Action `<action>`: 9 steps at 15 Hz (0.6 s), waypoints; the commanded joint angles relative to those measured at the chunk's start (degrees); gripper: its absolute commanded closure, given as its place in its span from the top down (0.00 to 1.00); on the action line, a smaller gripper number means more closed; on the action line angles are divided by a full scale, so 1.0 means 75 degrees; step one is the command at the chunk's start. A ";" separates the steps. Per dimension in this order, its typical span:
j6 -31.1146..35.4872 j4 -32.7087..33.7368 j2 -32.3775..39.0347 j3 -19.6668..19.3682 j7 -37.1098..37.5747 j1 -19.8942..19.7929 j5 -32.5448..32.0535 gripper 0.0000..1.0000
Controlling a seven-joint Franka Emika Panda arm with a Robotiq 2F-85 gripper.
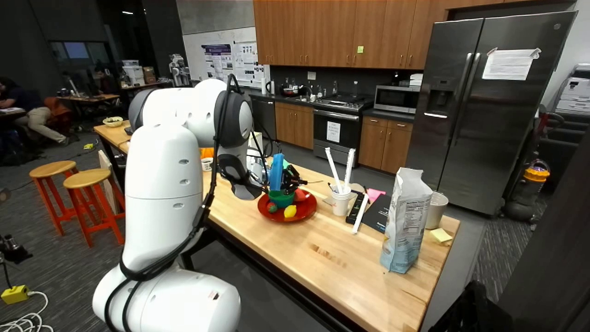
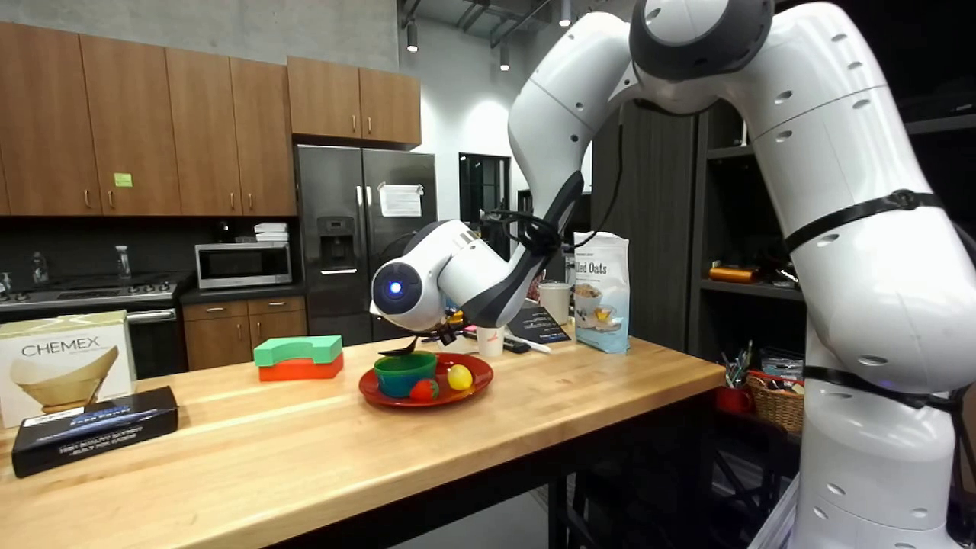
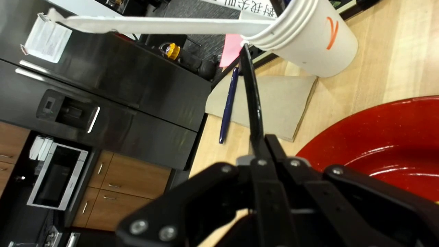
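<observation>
Clearly, the jaws clamp a black spoon [image 3: 254, 99] — head near the green bowl [image 2: 406, 375], a gap between plate [image 3: 384, 151] and cup [image 3: 317, 43].

The white arm [image 2: 831, 114] rises from its base [image 2: 862, 526], bends at the elbow [image 2: 701, 38] and slopes down to the wrist [image 2: 442, 259] (a round cap [image 2: 396, 288] there glows blue). The gripper [image 3: 267, 147], tilted onto its side, points outward more than down, its black fingers [image 3: 269, 192] lying side by side in a narrow pinch.
</observation>
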 commanded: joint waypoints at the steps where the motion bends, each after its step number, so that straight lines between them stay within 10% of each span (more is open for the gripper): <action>1: 0.0318 -0.0158 -0.0123 0.0135 -0.0276 -0.0176 0.0078 0.01; 9: 0.1672 -0.0290 -0.0179 0.0162 -0.0868 -0.0383 0.1044 0.01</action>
